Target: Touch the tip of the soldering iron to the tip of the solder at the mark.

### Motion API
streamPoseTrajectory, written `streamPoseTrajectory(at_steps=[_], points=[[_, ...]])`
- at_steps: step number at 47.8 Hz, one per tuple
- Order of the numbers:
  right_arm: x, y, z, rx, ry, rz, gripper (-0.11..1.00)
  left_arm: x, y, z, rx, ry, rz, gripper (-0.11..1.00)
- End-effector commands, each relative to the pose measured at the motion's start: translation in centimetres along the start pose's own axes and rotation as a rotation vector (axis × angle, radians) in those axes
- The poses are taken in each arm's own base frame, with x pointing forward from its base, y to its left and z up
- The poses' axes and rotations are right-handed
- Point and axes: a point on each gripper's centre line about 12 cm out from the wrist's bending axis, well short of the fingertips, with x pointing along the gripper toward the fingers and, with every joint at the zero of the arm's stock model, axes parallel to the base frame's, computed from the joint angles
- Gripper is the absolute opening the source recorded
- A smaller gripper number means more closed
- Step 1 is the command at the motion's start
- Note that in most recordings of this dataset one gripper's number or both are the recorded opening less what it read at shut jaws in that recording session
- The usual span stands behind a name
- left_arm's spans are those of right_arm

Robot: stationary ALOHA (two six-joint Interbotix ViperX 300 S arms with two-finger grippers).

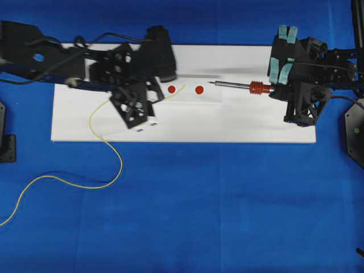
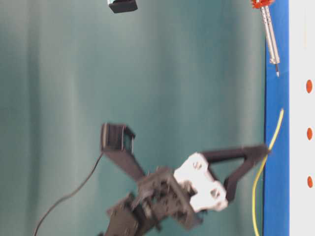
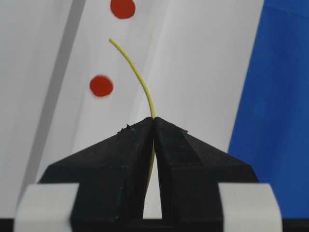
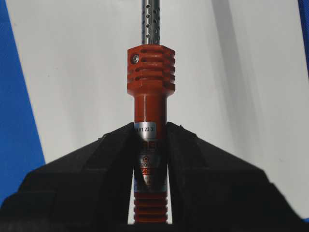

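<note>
Overhead exterior view: the soldering iron point(image 1: 233, 85) lies level above the white board point(image 1: 256, 122), handle clamped in the right pincer point(image 1: 280, 90), its tip pointing toward 9 o'clock, just short of the right red mark point(image 1: 199, 90). The solder point(image 1: 175, 92) is pinched in the left pincer point(image 1: 149, 98); its free end sits between that mark and the left red mark point(image 1: 171, 89). To finish well, both tips should probably ease together slowly over one mark, since the thin wire bends easily. Slack solder trails toward 7 o'clock across the blue counter point(image 1: 227, 216); nothing blocks the gap.
</note>
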Motion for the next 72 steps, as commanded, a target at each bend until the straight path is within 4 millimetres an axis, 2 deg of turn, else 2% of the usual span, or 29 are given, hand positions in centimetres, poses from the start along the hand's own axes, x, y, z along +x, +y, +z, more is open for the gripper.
streamPoseTrajectory(at_steps=[1, 9, 23, 39, 59, 72], points=[[-0.2, 0.0, 0.4, 0.000, -0.019, 0.000, 0.06, 0.2, -0.4, 1.8, 0.008, -0.036, -0.006, 0.01], [-0.2, 0.0, 0.4, 0.000, -0.019, 0.000, 0.06, 1.9, -0.6, 2.1, 0.011, -0.019, -0.006, 0.01], [-0.2, -0.1, 0.4, -0.007, -0.021, -0.005, 0.06, 3.1, -0.8, 1.5, 0.009, 0.009, -0.006, 0.01], [0.4, -0.1, 0.4, -0.008, -0.007, -0.006, 0.06, 3.2, -0.7, 1.3, 0.008, 0.016, -0.004, 0.01], [2.4, 0.5, 1.2, -0.019, 0.037, -0.002, 0.06, 3.2, -0.6, 1.2, 0.008, 0.024, -0.003, 0.01], [2.8, 0.8, 1.5, -0.027, 0.041, 0.001, 0.06, 3.2, -0.6, 1.2, 0.008, 0.024, -0.003, 0.01]])
